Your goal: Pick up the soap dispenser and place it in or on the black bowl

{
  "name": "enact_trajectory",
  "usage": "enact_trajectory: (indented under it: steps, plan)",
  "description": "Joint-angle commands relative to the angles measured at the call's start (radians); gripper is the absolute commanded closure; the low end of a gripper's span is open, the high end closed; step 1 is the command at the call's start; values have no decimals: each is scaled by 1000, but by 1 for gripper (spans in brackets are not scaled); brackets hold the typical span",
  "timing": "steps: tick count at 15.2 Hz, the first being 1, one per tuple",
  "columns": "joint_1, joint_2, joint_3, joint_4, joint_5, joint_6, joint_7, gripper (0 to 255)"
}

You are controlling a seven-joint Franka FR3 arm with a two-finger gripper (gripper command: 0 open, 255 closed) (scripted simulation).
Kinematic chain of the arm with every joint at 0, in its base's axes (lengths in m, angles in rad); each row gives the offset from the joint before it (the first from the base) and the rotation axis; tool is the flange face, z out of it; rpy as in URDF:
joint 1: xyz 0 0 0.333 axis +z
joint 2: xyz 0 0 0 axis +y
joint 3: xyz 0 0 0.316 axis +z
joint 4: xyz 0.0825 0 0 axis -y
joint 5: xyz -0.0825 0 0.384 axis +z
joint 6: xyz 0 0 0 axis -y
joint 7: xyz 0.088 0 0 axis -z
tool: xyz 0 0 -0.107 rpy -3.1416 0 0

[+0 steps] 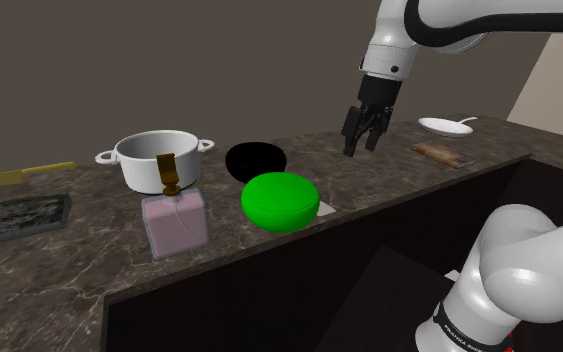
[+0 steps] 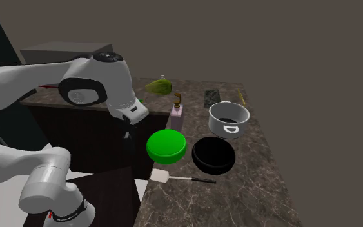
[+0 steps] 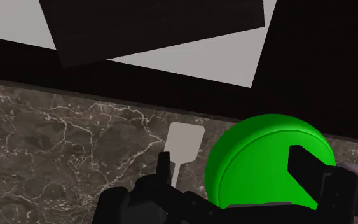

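Reaching for the soap dispenser (image 1: 174, 222): judged to be the step in hand, with nothing grasped yet.
Fingers (image 1: 350, 143): black, hanging above the bench (image 1: 59, 275), spread apart and empty.
Wrist view: looking down past the parted fingers onto the green bowl (image 3: 269, 159) and the pale head of a spatula (image 3: 184, 143) beside it.
Soap dispenser: pinkish, flat-sided bottle with a brown pump (image 1: 168, 170) on top, standing upright near the bench's front edge, close to the white pot (image 1: 159, 155) and beside the green bowl.
Position relative to the fingers: well apart, lower and off toward the shoulder view's left, with the green bowl and the black bowl (image 1: 256, 160) lying in between.
Black bowl: behind the green bowl in the shoulder view, between the pot and the fingers, apparently holding nothing.
Doing the approach well: travel high across both bowls, then descend only once centred over the bottle.
Alignment: turn the wrist so that the two flat faces meet the pads squarely.
Grip height: take the body below the pump, never the pump itself.
Opening: keep the gap wide until the bottle is straddled, then close gently.
Likely risk: a tall, narrow bottle tipping if nudged from one side, and the pot close by leaving little room.
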Motion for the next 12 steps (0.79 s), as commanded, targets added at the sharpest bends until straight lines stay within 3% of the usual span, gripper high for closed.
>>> enact_trajectory:
  steps: [1,12]
  plan:
    - [0,0,0,0,0,0,0,0]
    - [64,183,200,57,126,247,245,0]
